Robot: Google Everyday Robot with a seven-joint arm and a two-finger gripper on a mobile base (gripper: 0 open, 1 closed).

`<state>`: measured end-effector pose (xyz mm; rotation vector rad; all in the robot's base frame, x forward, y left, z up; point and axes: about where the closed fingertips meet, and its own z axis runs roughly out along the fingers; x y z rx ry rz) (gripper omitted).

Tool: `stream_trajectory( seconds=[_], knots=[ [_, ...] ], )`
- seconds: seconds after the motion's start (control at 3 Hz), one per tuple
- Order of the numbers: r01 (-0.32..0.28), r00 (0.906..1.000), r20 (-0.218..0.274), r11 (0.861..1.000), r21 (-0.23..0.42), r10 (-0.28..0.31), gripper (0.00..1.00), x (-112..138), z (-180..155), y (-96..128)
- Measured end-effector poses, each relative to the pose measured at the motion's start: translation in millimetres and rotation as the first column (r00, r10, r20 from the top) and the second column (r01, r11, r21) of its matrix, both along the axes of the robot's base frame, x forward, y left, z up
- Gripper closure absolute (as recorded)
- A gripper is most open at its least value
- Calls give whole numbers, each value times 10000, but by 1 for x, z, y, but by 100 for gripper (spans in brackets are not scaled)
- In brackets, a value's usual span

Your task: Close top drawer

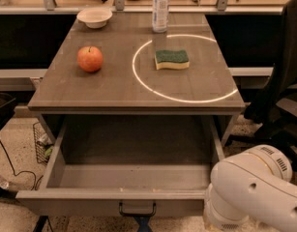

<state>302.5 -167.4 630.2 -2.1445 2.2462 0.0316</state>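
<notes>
Top drawer (80,203) is still well out from under the front edge of the table (114,88). Its inside is bare and its front panel is at the bottom of the view. A dark pull handle (137,209) sits at the centre of that panel.

Gripper (142,223): the white end of the arm, at the bottom right, by the drawer's right end. Cannot tell how far open it is or whether it has hold of anything, but it is away from the handle. The white robot arm (254,192) is off the table's front right corner, beside the drawer's right end.

On the table:
- Red apple (90,58), left side.
- Green-and-yellow sponge (171,59), right of centre, inside a white ring (186,100) marked on the top.
- Clear bottle (160,8), upright at the back, just outside the ring.
- White bowl (94,17), back left.

A dark chair (283,81) stands right of the table. A wire basket (40,144) is on the floor under its left side.
</notes>
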Motion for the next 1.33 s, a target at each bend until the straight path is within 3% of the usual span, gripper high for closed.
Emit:
stream_trajectory(
  seconds=[0.33, 0.67, 1.0, 1.33],
  knots=[
    [-126, 9998, 155, 9999, -68, 127, 100, 17, 0, -2],
    [-681, 9959, 587, 9976, -102, 686, 100, 70, 4, 4],
    [-793, 9947, 647, 9968, -98, 798, 100, 76, 5, 6],
    [-1531, 9843, 917, 9881, 157, 1510, 100, 116, 11, 31]
  ],
)
